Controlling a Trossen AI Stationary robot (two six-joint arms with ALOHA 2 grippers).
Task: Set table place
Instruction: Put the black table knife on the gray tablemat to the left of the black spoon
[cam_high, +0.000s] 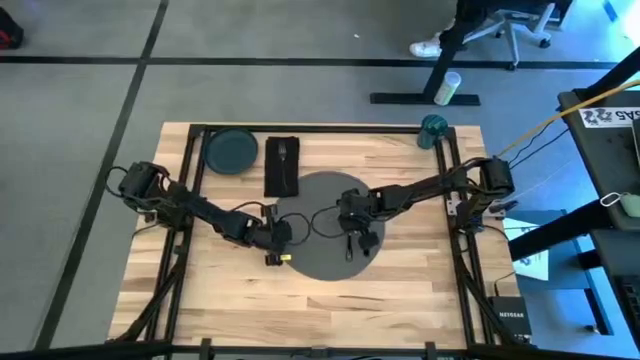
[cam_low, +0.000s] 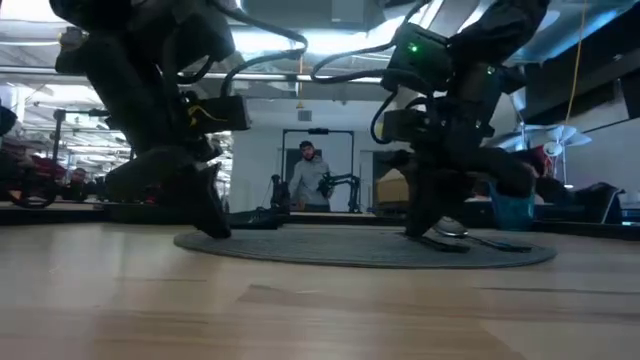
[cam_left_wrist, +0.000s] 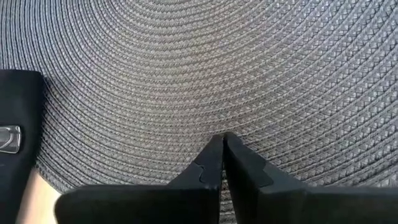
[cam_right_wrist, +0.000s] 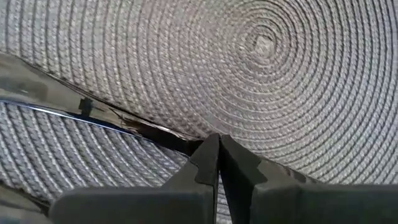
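— Counted, nearest first?
— One table (cam_high: 400, 290), bare planks along the near edge. Then one mat (cam_high: 325, 200), centred, lying flat. Two grippers down on it.
— Pincers?
— Left gripper (cam_left_wrist: 222, 138) at the mat's left rim, fingers pressed together. Right gripper (cam_right_wrist: 218, 140) near the mat's middle, fingers together too, tips at one shiny utensil (cam_right_wrist: 93, 112) lying on the weave. Not clamped.
— Farther back?
— One napkin (cam_high: 282, 180) just by the mat's far-left rim. One plate (cam_high: 232, 150) beside it, in the far left corner. One cup (cam_high: 433, 127) at the far right rail. Open wood either side of the mat. Beyond, one person (cam_low: 305, 178).
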